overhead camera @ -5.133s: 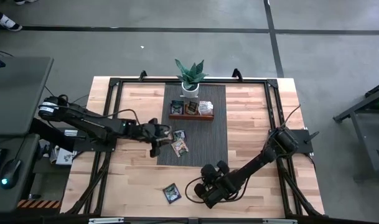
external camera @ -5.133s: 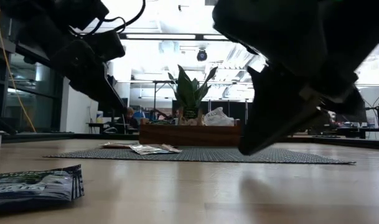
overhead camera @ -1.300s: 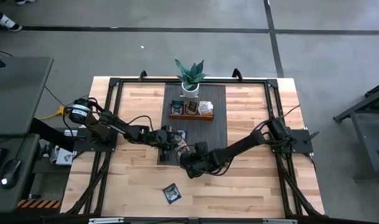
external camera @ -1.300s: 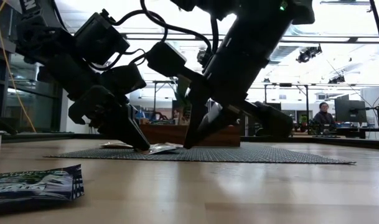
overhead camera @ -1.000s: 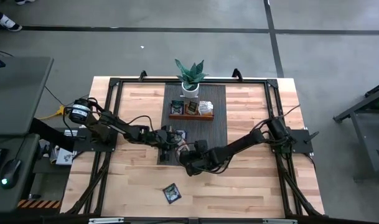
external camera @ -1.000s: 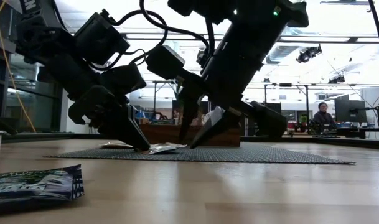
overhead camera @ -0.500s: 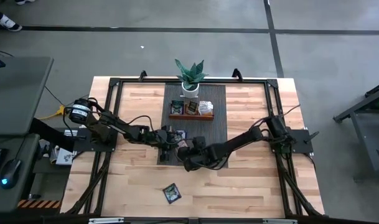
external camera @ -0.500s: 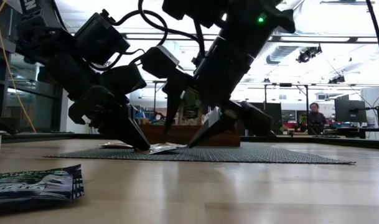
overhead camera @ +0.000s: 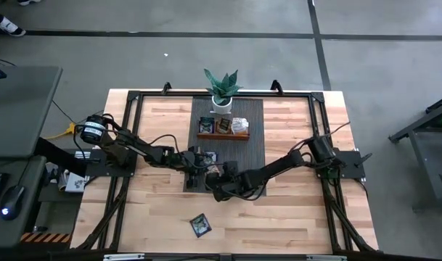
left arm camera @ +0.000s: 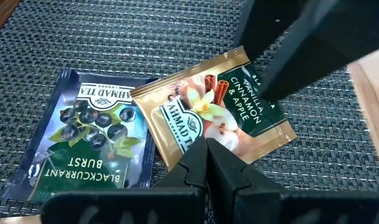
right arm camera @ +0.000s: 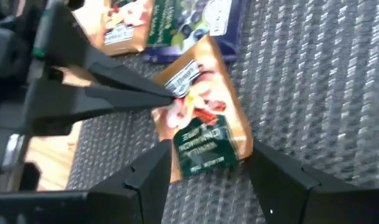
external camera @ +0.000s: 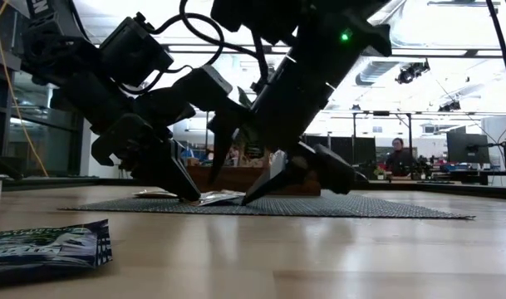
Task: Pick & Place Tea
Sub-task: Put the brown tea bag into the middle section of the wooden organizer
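**A:** Ok, handling first. Nearest piece of tea is the dark green-and-black foil sachet (overhead camera: 199, 225) lying alone on the bare wooden table (overhead camera: 293, 217), near edge, untouched. Flat, light, slick foil, I'd guess it skids if pushed and has no height to grab from the side.

**B:** And the one being worked?

**A:** Tan-and-green foil sachet marked vanilla, cinnamon and apple (left arm camera: 211, 115), on the grey woven mat (left arm camera: 145, 37) mid-table. It overlaps a dark blue blackcurrant sachet (left arm camera: 93, 146) on its left. Left gripper (left arm camera: 206, 163) has its fingers pressed together at the tan sachet's near edge; looks like pinning or nipping that edge, can't tell which. Right gripper (right arm camera: 205, 165) hovers at the opposite end, jaws spread wide either side of it.

**B:** Where to grip?

**A:** An edge or corner, thin pinch. Crimped seam is probably the stiffest part; the middle will just buckle.

**B:** View differences?

**A:** Wrist views give labels and the overlap. Right wrist also shows another tan sachet (right arm camera: 124, 22) farther left that the left wrist misses. Low view shows the sachets lying almost flush with the mat, nothing readable. High view shows the far end: brown wooden three-compartment tray (overhead camera: 223, 127) with sachets in it, then the green plant in a white pot (overhead camera: 221, 90) behind.
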Controlling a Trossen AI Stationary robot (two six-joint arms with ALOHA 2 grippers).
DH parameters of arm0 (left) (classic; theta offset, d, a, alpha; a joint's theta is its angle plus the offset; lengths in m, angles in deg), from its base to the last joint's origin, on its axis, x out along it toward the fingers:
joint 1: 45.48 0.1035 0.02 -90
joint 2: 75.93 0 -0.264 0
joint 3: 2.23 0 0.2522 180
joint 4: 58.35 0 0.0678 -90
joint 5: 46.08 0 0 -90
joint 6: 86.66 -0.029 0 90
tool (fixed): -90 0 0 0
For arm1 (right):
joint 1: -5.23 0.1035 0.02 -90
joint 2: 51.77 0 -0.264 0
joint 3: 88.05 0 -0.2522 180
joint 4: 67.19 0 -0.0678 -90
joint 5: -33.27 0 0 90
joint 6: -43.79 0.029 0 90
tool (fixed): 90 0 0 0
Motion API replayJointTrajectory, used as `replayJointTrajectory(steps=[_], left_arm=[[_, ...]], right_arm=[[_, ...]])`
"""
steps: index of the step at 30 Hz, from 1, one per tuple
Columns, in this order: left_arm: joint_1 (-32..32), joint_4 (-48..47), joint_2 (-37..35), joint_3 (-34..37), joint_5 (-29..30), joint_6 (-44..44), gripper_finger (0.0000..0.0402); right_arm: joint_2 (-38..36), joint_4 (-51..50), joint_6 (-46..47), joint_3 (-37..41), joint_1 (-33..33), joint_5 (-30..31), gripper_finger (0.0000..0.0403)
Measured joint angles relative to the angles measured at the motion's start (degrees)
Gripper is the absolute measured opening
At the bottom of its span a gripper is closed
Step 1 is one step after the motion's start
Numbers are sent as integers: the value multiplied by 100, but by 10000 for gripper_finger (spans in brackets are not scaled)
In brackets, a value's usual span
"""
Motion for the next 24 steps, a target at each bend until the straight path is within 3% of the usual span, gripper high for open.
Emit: replayJointTrajectory(steps=[13,24], left_arm=[[0,-2,0,0,-31,-42,0],[0,-4,0,0,-28,-42,0]], right_arm=[[138,257,-72,-4,0,87,182],[155,189,-222,10,-7,61,22]])
